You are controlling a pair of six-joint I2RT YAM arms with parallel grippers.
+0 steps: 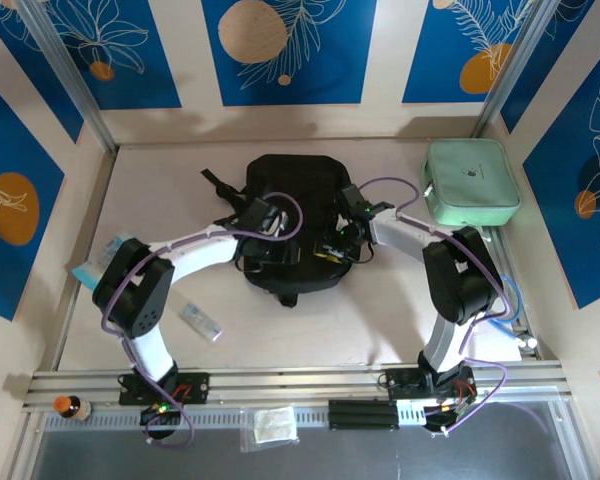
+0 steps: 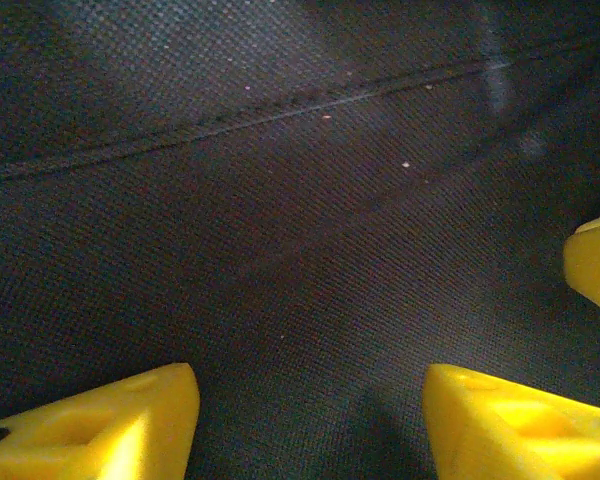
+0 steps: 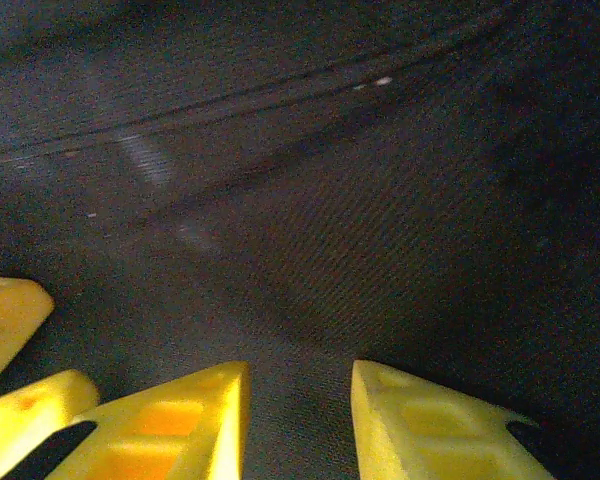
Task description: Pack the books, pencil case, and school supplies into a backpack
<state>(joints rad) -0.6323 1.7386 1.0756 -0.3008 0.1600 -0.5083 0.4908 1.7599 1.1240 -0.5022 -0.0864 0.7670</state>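
The black backpack [image 1: 285,200] lies flat at mid-table, toward the far wall. The left gripper [image 2: 310,385] and right gripper [image 3: 300,370] hang close over its fabric, near each other. Each has its yellow fingers parted, with nothing between them. The clear plastic box [image 1: 200,321] rests on the table beside the left arm, apart from the backpack.

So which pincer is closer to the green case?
The right pincer. It hangs over the backpack, below and left of the green case; the left pincer is beside it, farther from the case.
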